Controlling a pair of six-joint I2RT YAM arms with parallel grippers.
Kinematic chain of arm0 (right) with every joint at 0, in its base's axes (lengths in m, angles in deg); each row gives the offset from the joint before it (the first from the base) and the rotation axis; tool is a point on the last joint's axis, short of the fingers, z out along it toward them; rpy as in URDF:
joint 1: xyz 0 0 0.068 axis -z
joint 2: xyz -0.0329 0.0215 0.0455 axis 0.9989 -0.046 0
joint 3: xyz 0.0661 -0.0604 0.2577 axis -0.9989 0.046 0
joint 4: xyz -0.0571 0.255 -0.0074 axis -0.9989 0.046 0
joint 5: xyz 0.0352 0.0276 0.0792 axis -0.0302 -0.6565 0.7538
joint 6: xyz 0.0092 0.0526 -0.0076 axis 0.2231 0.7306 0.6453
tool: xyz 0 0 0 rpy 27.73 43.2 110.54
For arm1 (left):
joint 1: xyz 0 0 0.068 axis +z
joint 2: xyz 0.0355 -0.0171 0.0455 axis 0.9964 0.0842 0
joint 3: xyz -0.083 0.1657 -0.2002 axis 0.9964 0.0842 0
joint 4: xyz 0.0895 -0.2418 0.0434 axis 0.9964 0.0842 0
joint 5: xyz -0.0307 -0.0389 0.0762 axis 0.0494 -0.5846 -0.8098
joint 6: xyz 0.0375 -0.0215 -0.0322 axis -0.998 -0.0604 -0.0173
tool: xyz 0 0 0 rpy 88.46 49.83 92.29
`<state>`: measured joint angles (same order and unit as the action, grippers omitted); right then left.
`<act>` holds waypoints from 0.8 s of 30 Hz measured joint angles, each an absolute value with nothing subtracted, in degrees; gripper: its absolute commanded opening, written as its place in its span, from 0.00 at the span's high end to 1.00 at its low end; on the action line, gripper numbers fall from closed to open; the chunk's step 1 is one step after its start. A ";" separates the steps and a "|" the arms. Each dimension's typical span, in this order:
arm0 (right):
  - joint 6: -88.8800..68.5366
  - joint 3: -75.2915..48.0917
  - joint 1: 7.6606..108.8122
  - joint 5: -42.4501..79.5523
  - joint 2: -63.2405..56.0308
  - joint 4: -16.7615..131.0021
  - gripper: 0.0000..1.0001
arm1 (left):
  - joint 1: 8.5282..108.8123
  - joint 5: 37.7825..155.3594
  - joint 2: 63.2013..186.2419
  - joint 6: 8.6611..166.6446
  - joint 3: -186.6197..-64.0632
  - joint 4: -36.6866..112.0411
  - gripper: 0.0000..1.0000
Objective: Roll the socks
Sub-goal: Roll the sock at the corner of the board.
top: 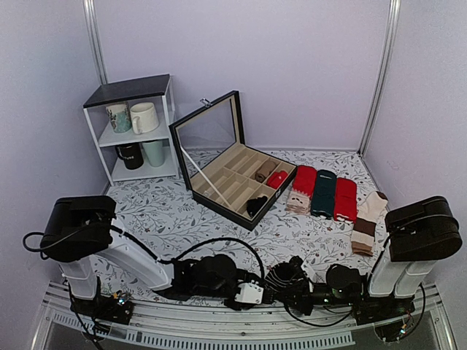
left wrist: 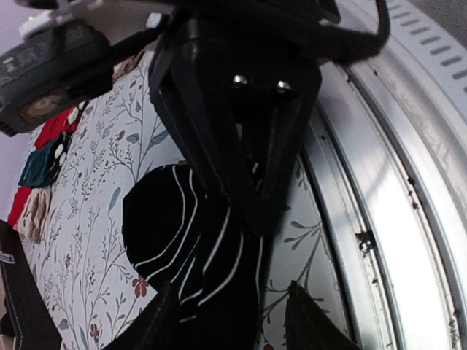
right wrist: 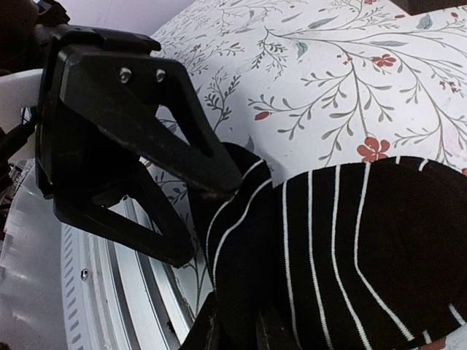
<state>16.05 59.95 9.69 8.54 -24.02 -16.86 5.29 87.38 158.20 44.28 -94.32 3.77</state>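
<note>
Near edge, mid: sock (right wrist: 350, 240) lies here – black w/ thin white stripes, broad part flat on the floral counter (top: 182, 211), narrow end bunched up just inside the metal rail (left wrist: 398, 219).
R gripper (right wrist: 237, 324): fingers drawn close together, pinching the narrow end of the sock.
L gripper (left wrist: 232, 295): meets the R gripper tip to tip. Fingers are spread either side of the sock. One seems to touch it and the other has a strip of counter showing beside it, so prob. not clamped, but the view is tight.
box (top: 233, 171): black, lid up, mid-counter toward the far edge. Tan dividers inside, w/ a tan roll (top: 264, 169), a red roll (top: 277, 179) and a black roll (top: 257, 205) in separate compartments.
flat socks: a row just R of the box – red pair (top: 303, 186), dark green pair (top: 324, 193), second red pair (top: 345, 198).
beige-brown pair (top: 368, 219): near the R edge, apart from the row.
shelf (top: 135, 127): white frame w/ dark top, far L corner. Mugs on both levels.
</note>
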 measured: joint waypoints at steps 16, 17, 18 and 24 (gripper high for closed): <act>16.05 59.84 9.98 9.26 -24.17 -16.97 0.87 | 5.29 86.48 156.47 45.92 -92.57 2.07 0.32; 16.03 59.84 10.04 9.39 -24.17 -16.97 0.87 | 5.32 87.05 156.67 45.66 -93.71 3.55 0.37; 16.03 59.84 10.09 9.48 -24.17 -16.97 0.87 | 5.32 87.51 156.95 45.79 -94.78 4.54 0.40; 16.05 59.84 10.18 9.63 -24.17 -16.97 0.87 | 5.60 89.57 158.63 45.68 -98.84 7.75 0.57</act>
